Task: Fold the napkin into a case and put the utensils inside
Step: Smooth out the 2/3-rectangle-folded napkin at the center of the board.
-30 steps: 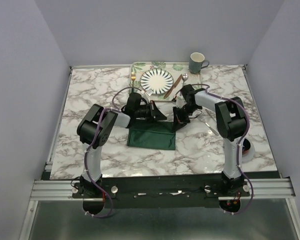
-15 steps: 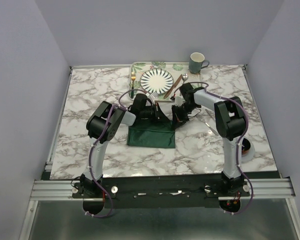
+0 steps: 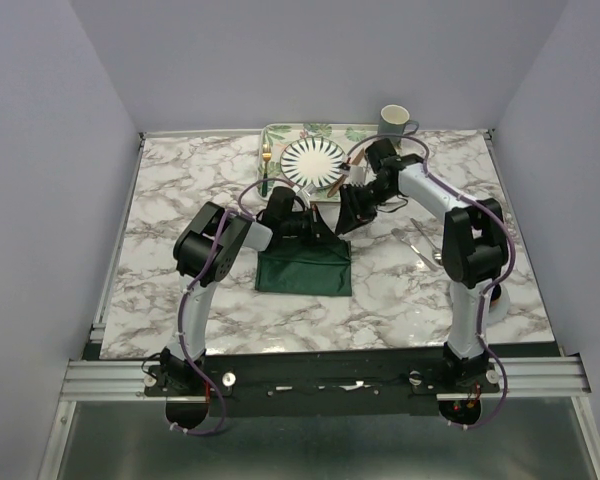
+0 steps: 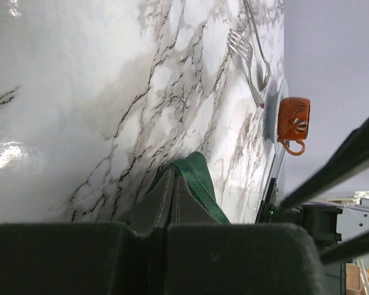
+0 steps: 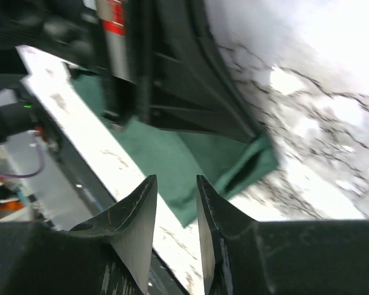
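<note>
The dark green napkin point(image 3: 302, 270) lies folded on the marble, in front of the striped plate point(image 3: 313, 160). My left gripper point(image 3: 327, 228) is shut on its far right edge; the left wrist view shows the green hem point(image 4: 200, 179) pinched between the closed tips point(image 4: 170, 175). My right gripper point(image 3: 346, 214) hovers just right of it, open and empty point(image 5: 175, 200), with the napkin point(image 5: 172, 163) below it. The gold fork point(image 3: 266, 160) lies left of the plate and the copper-brown knife point(image 3: 340, 176) right of it. The silver spoon on the tray is hidden by my right arm.
The leaf-patterned tray point(image 3: 280, 132) holds the plate at the back. A grey-green mug point(image 3: 394, 122) stands behind my right arm. A silver fork with another silver utensil point(image 3: 415, 240) lies right of the napkin, also in the left wrist view point(image 4: 249, 55). An orange cup point(image 4: 293, 120) stands on a saucer near the right arm's base.
My right gripper has drawn back from the napkin's corner toward the tray, its arm swinging further back. My left gripper stays clamped on the napkin edge.
</note>
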You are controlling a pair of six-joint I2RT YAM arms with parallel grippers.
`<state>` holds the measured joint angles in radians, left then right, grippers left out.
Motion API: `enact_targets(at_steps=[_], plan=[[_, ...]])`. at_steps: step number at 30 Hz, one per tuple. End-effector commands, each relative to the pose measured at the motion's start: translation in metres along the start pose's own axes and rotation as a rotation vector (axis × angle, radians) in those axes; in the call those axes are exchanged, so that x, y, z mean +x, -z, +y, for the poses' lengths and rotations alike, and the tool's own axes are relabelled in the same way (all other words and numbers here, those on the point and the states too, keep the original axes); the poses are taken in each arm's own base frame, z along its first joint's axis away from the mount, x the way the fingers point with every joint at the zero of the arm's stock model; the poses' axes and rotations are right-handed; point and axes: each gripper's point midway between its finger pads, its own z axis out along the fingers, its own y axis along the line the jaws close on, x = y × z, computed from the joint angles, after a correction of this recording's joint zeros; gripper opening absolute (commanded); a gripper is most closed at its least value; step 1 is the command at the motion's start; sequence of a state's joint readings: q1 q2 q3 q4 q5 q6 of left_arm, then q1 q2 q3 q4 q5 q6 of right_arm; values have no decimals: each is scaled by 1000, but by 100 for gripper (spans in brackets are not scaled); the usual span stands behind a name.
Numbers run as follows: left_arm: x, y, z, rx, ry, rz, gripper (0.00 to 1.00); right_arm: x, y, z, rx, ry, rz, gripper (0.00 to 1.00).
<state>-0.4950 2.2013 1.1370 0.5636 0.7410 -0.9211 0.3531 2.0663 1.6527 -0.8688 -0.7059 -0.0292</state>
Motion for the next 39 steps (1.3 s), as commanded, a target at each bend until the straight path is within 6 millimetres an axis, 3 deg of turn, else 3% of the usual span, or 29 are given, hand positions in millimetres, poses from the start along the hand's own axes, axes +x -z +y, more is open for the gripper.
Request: enact_targets(at_steps=[1, 5, 11, 15, 17, 19, 22, 25, 29, 34, 39], plan=[[20, 0, 41, -135, 46, 34, 0, 0, -7, 23, -169, -106, -8, 37], [21, 0, 43, -141, 42, 38, 0, 22, -29, 15, -215, -222, 46, 33], [21, 0, 43, -140, 44, 42, 0, 62, -49, -20, -156, -339, 114, 27], [21, 0, 33, -89, 33, 57, 1, 73, -59, -40, -105, -388, 133, 26], [17, 4, 24, -48, 54, 51, 14, 75, -61, -46, -73, -400, 137, 25], [10, 12, 2, 51, 40, 25, 31, 78, -63, -51, -54, -409, 144, 23], [-2, 30, -32, 167, 49, -2, 39, 82, -63, -55, -29, -418, 148, 22], [-10, 48, -47, 221, 68, -24, 41, 83, -64, -57, -17, -425, 148, 20], [-14, 60, -29, 198, 104, -39, 41, 82, -65, -60, 0, -432, 145, 20], [-14, 80, 20, 125, 194, -71, 40, 84, -64, -64, 24, -435, 146, 20], [0, 98, 48, 48, 197, -36, 40, 85, -65, -65, 29, -442, 148, 20]])
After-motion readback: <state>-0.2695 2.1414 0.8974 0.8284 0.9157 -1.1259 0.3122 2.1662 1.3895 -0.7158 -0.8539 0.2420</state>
